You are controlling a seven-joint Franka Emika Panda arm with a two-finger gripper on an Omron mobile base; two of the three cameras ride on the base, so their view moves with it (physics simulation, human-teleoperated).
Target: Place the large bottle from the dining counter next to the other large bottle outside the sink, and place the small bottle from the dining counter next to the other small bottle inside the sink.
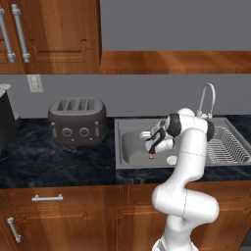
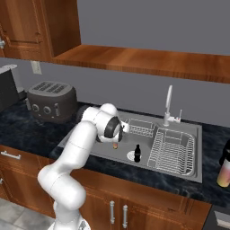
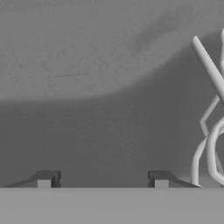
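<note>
The arm is reaching down into the sink [image 1: 128,162] and the jaws [image 3: 103,179] are spread wide with nothing between them. All the hand view has ahead of them is bare grey sink floor and, on the right, some white wire bars.

Directly under the jaws [image 2: 115,140] there's a little amber thing [image 2: 115,145], most likely the small bottle. It's too tiny to tell if it's upright or lying down. The other small one, the dark bottle [image 2: 137,153], stands off to one side of the jaws, near but clearly apart, with the drain [image 1: 171,160] about as close.

What could go wrong, just judging from here:
- The fingertips hang so close over the amber bottle that lifting out at a slant could clip it and knock it over.
- If it tips, it could roll across the sink floor toward the drain, or into the dark bottle and topple that too.
- The wire rack [image 3: 210,131] sits right beside one fingertip, so a sideways swing could snag it.
- The gap to the dark bottle might not count as "next to".

There's a large bottle [image 2: 223,173] far from the jaws on the table, cut off by the frame edge, so that half of the job can't be checked.
</note>
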